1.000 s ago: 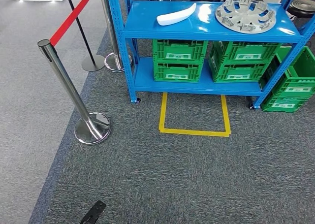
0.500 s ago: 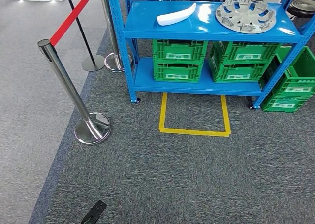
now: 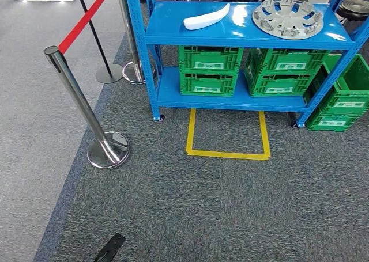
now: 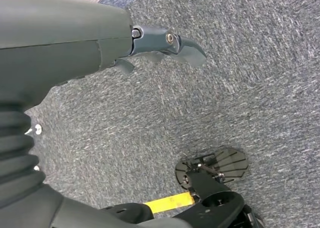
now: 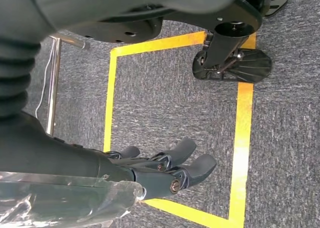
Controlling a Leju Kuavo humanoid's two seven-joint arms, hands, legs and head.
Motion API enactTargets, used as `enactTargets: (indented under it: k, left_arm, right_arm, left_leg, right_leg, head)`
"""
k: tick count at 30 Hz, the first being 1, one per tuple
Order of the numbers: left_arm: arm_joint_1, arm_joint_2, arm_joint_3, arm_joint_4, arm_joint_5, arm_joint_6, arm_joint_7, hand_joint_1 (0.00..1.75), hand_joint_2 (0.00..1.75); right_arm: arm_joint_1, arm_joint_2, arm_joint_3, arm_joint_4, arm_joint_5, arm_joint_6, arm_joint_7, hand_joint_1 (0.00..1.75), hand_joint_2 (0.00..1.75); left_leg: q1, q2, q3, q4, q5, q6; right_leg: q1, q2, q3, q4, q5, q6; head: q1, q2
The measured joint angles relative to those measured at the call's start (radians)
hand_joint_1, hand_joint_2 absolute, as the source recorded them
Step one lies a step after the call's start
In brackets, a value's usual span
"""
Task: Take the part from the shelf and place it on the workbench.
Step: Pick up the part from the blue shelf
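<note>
A white curved part [image 3: 207, 17] is lying on the blue shelf's [image 3: 244, 34] top tier beside a silver hubcap [image 3: 287, 17]; green crates [image 3: 210, 69] are sitting below. A chrome stanchion [image 3: 82, 109] is standing left. Both the left hand [image 4: 166, 42] and right hand [image 5: 166, 168] are hanging empty, fingers loosely extended.

This looks like a factory demonstration or exhibition floor set up as a parts store. A blue steel shelf rack [image 3: 244, 34] stands on grey carpet [image 3: 209, 210]. On its upper level lie a silver wheel cover [image 3: 287, 17] and a white moulded part [image 3: 206, 17]; below sit green plastic crates [image 3: 210, 70]. Yellow floor tape [image 3: 228, 153] marks a standing box just before the rack. Left of the rack, chrome stanchions [image 3: 82, 103] carry a red barrier belt [image 3: 85, 19].
</note>
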Motion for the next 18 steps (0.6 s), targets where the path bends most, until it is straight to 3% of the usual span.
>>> enactTargets:
  k: [6,10,14,18]
  left_arm:
    - [0.000,-0.003,0.000,0.000,0.003,-0.001,0.001,0.00,0.00]
    - [-0.009,0.003,0.000,0.000,0.021,0.018,-0.047,0.00,0.00]
    - [-0.046,0.026,0.001,-0.002,0.032,0.052,-0.086,0.00,1.75]
    - [-0.106,0.068,-0.002,-0.017,0.033,0.088,-0.114,0.00,1.75]
  right_arm:
    - [0.000,0.000,-0.001,0.000,0.001,0.004,0.014,0.00,0.00]
    - [-0.001,0.000,-0.002,0.000,-0.003,0.011,-0.002,0.00,0.00]
    - [-0.002,0.000,-0.002,0.000,-0.001,0.014,-0.011,0.00,0.00]
    - [-0.004,0.000,-0.002,0.000,0.004,0.022,-0.012,0.00,0.00]
  left_leg:
    - [0.000,0.000,0.000,0.000,0.000,0.000]
    - [0.000,0.000,0.000,0.000,0.000,0.000]
    - [0.000,0.000,0.000,0.000,0.001,0.000]
    - [0.000,0.000,0.000,0.000,0.002,0.000]
  right_leg:
    - [0.000,0.000,0.000,0.000,0.000,0.000]
    - [0.000,0.000,0.000,0.000,0.000,0.000]
    - [0.000,0.000,0.000,0.000,0.001,0.000]
    - [0.000,-0.001,0.000,0.000,0.001,0.000]
  head:
    - [0.000,0.000]
    - [0.000,0.000]
    - [0.000,0.000]
    - [0.000,0.000]
